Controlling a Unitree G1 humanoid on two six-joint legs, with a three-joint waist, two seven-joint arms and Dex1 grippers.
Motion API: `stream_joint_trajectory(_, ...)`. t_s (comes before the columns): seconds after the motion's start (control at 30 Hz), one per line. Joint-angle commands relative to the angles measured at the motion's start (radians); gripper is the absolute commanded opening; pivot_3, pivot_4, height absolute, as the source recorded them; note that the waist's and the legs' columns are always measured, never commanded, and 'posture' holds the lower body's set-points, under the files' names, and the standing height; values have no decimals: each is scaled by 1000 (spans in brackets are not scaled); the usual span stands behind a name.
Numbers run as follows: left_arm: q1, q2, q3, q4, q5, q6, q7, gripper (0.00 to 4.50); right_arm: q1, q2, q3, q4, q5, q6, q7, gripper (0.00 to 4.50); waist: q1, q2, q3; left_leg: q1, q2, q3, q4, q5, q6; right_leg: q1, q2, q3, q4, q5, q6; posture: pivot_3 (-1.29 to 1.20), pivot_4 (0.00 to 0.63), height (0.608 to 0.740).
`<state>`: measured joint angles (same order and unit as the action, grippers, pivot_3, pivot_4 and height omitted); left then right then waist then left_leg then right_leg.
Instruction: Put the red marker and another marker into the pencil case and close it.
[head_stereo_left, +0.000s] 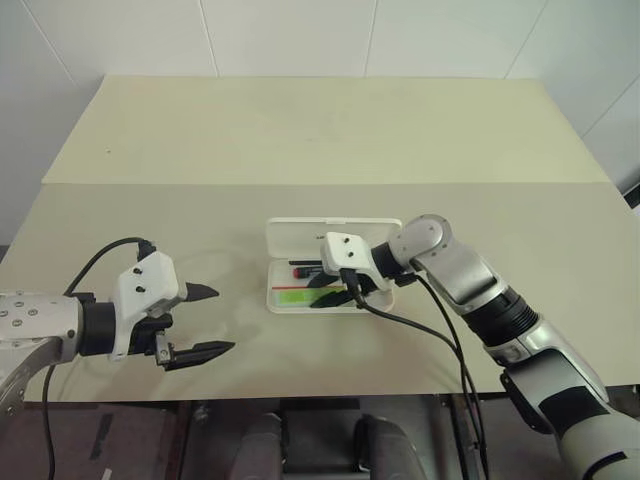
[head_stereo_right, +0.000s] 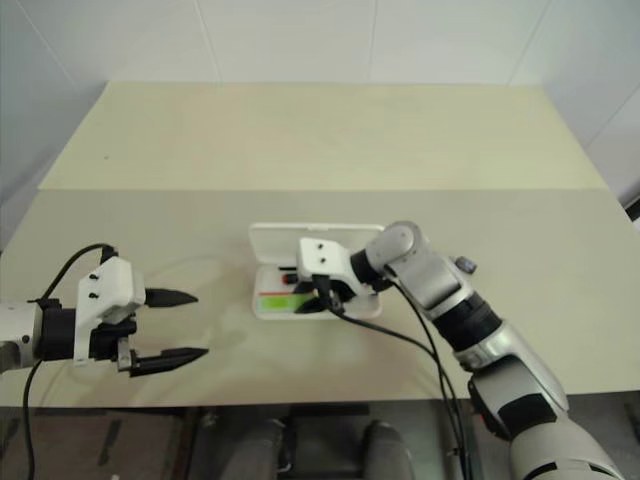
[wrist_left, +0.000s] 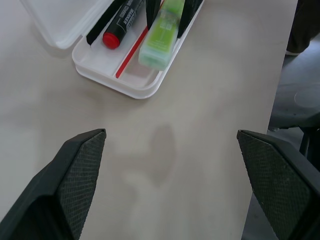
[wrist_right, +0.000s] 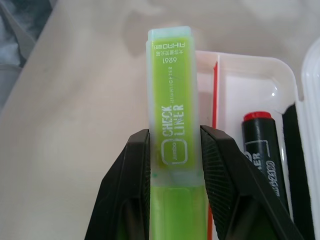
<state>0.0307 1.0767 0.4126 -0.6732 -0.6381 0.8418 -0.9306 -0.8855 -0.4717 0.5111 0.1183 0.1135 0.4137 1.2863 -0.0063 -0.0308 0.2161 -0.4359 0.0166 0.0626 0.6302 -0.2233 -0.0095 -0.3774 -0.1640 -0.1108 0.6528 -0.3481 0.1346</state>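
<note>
Two grippers: both over the near half of the worktop (head_stereo_left: 120, 215), well apart from each other.
Left gripper (head_stereo_left: 205, 322): fingers spread wide, nothing between them; hovers near the worktop's near edge, left of the case, pointing toward it.
Left fingers (wrist_left: 75, 170): in the left wrist view both dark pads frame bare worktop, case beyond them.
Right gripper (wrist_right: 175, 150): fingers pinched on the lime-green highlighter (wrist_right: 170, 100); sits over the open tray of the pencil case.
Right fingers (wrist_right: 220, 160): one on each side of the highlighter's body, touching it.
Pencil case (head_stereo_left: 300, 232): white, open, about mid-width of the worktop, nearer the near edge than the far one; lid laid flat on the far side, tray on the near side.
Highlighter position: over the tray's near lane, lengthwise along the case, lighter cap end reaching toward the tray's left end; resting or just above the tray floor, cannot tell.
Red marker (wrist_left: 117, 27): black barrel, red end; lies inside the tray on its far side, just beside the highlighter, parallel to it.
Tray inside: red stripe (wrist_left: 131, 54) runs along the floor between the two markers.
Dark item (wrist_right: 300, 165): black, at the tray's far side beyond the red marker; cannot tell what it is.
Cable (head_stereo_left: 420, 325): black, runs from the right wrist back along the arm, off the near edge.
</note>
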Motion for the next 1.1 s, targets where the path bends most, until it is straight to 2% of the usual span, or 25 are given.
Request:
stream_joint_trajectory(0.03,-9,5,16,-31,-19,2,7,4500,-16,2,-21,-28,-2,-1,7,2046,0,0,0,0,0,0,0,0,0,0,0,0,0,0,0,0,150,740)
stream_joint_trajectory(0.27,-22,8,11,-24,-25,-4,8,4500,-6,-29,-46,-90,22,39,30,4463,1,0,0,0,0,0,0,0,0,0,0,0,0,0,0,0,150,740)
stream_joint_trajectory(0.4,-45,-4,20,-21,-51,-21,-7,4500,17,-114,-131,-194,130,130,98,4463,5,0,0,0,0,0,0,0,0,0,0,0,0,0,0,0,150,740)
stream_joint_trajectory(0.53,-78,-17,22,-22,-89,-42,-24,4500,130,-300,-277,-402,347,318,198,4463,19,0,0,-1,0,-1,1,-1,0,1,0,-2,-2,0,0,0,150,740)
stream_joint_trajectory(0.63,-136,-34,-11,-42,-103,-35,31,4500,228,-424,-421,-454,438,421,165,4463,20,-1,0,0,0,-1,1,-1,1,3,0,-1,-2,0,0,0,150,740)
stream_joint_trajectory(0.77,-261,-104,-130,-91,-83,-30,160,4500,323,-549,-487,-308,291,361,14,4463,22,-1,-1,7,0,1,1,-1,1,7,0,1,-2,0,0,0,150,740)
stream_joint_trajectory(0.83,-327,-157,-240,-114,-50,-32,221,4500,332,-551,-485,-194,209,295,-79,4463,23,-1,-1,11,0,2,0,-1,1,11,0,2,-2,0,0,0,150,740)
stream_joint_trajectory(0.9,-371,-200,-341,-136,-33,-17,254,4500,330,-528,-492,-119,194,269,-119,4463,23,-1,-1,15,0,3,0,-2,1,15,0,3,-7,0,0,0,150,740)
stream_joint_trajectory(1.1,-392,-217,-394,-154,-31,-2,287,4500,337,-532,-509,21,155,198,-171,4463,19,0,-1,14,1,3,-1,-1,0,14,1,3,-7,0,0,0,150,740)
